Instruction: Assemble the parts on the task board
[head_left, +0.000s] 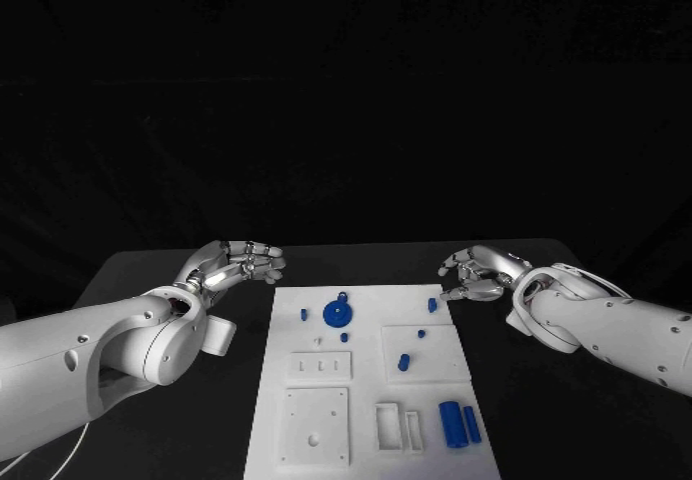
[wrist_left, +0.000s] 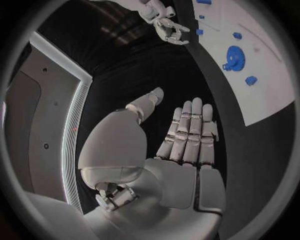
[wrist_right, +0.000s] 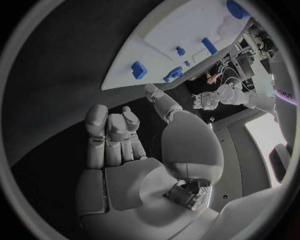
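The white task board (head_left: 382, 308) lies mid-table, between my two hands. On it are a blue gear (head_left: 338, 314), several small blue pegs such as one (head_left: 404, 362) near the middle, and two blue cylinders (head_left: 460, 424) at the near right. My left hand (head_left: 238, 263) hovers off the board's far left corner, holding nothing; the left wrist view has its fingers (wrist_left: 187, 137) straight and the thumb apart. My right hand (head_left: 476, 272) hovers by the far right corner, also holding nothing, its fingers (wrist_right: 112, 135) loosely bent.
Black table top (head_left: 173, 270) surrounds the board on all sides. The board carries raised white blocks with slots and holes (head_left: 317, 368) and an open white frame (head_left: 389, 424) at its near end.
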